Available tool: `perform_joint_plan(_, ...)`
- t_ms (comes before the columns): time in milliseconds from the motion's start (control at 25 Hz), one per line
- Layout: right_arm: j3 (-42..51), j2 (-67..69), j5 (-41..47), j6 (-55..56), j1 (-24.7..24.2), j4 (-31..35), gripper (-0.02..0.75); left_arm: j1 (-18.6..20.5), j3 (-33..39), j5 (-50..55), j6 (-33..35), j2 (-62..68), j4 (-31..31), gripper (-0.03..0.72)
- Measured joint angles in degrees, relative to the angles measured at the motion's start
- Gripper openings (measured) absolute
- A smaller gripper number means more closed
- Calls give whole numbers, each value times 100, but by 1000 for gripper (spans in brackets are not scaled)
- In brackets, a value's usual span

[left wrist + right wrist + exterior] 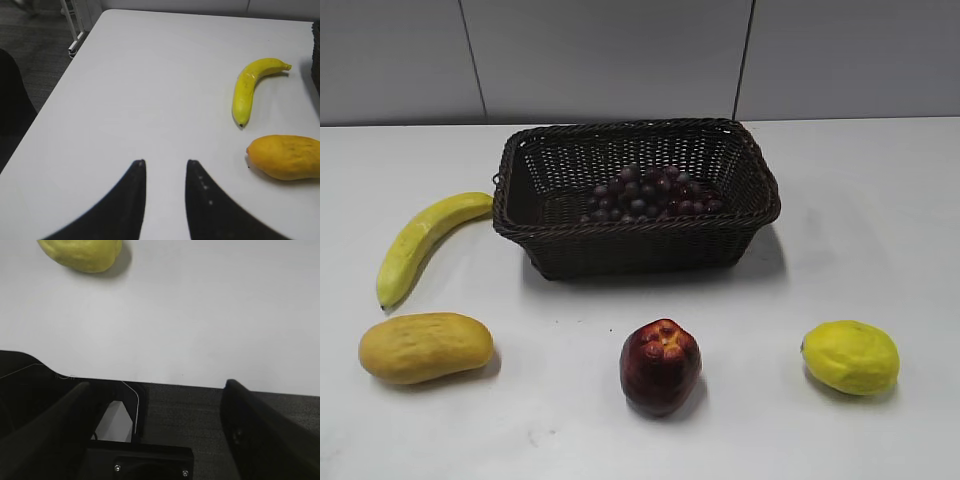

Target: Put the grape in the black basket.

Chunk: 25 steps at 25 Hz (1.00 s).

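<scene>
The grape (652,194), a bunch of small dark purple-red grapes, lies inside the black basket (635,236) at the back middle of the white table. Neither gripper shows in the exterior view. In the left wrist view my left gripper (165,162) is open and empty above bare table, left of the banana and the mango. In the right wrist view my right gripper (156,384) is wide open and empty, at the table's near edge, with the lemon far off at the top left.
A yellow banana (422,240) (251,87) and an orange-yellow mango (425,346) (286,156) lie left of the basket. A dark red apple-like fruit (660,366) sits front centre. A yellow lemon (851,356) (82,254) sits front right.
</scene>
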Motion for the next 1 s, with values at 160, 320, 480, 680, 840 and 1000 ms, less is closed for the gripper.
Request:
perform_joint_plan(160, 285, -818, -75, 18, 0, 0, 591, 0, 0, 0, 0, 0, 0, 217)
perform_joint_plan(320, 317, -1461, -149, 76, 0, 0, 591, 0, 0, 0, 0, 0, 0, 217)
perform_joint_plan(480, 362, -2068, -197, 154, 0, -15, 591, 0, 0, 0, 0, 0, 0, 217)
perform_joint_plan(680, 373, -2743, -204, 178, 0, -20, 591, 0, 0, 0, 0, 0, 0, 217)
perform_joint_plan(840, 373, -3232, -205, 178, 0, -20, 591, 0, 0, 0, 0, 0, 0, 217)
perform_joint_plan(1000, 373, -3634, -212, 178, 0, -20, 591, 0, 0, 0, 0, 0, 0, 217)
